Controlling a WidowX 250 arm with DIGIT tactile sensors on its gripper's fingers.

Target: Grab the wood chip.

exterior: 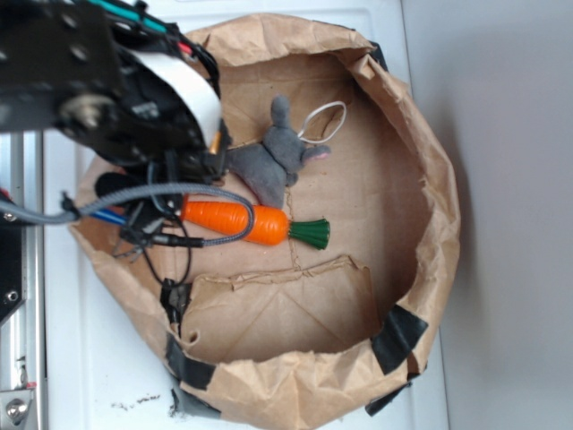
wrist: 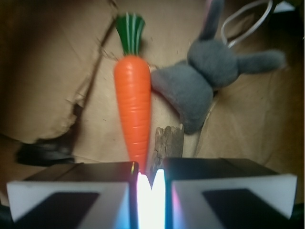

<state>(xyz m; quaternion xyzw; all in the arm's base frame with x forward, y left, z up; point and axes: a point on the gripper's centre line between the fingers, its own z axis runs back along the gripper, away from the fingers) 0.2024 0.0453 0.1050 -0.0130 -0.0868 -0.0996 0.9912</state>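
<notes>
The wood chip (wrist: 167, 142), a rough brown-grey sliver, lies between the orange carrot (wrist: 133, 102) and the grey plush rabbit (wrist: 202, 81). Its near end runs into the narrow gap between my fingers. My gripper (wrist: 151, 172) is shut on that end, with the carrot's tip just above the inner edge of the left finger (wrist: 102, 174). In the exterior view the arm (exterior: 134, 98) hangs over the left side of the paper bag. There it covers the chip and the fingers, beside the carrot (exterior: 237, 222) and the rabbit (exterior: 273, 161).
Everything sits on the floor of a low, rolled-down brown paper bag (exterior: 434, 206) patched with black tape (exterior: 398, 336). A white cord loop (exterior: 322, 121) lies behind the rabbit. A torn paper flap (exterior: 286, 300) rises in front. Cables (exterior: 170, 235) trail from the arm.
</notes>
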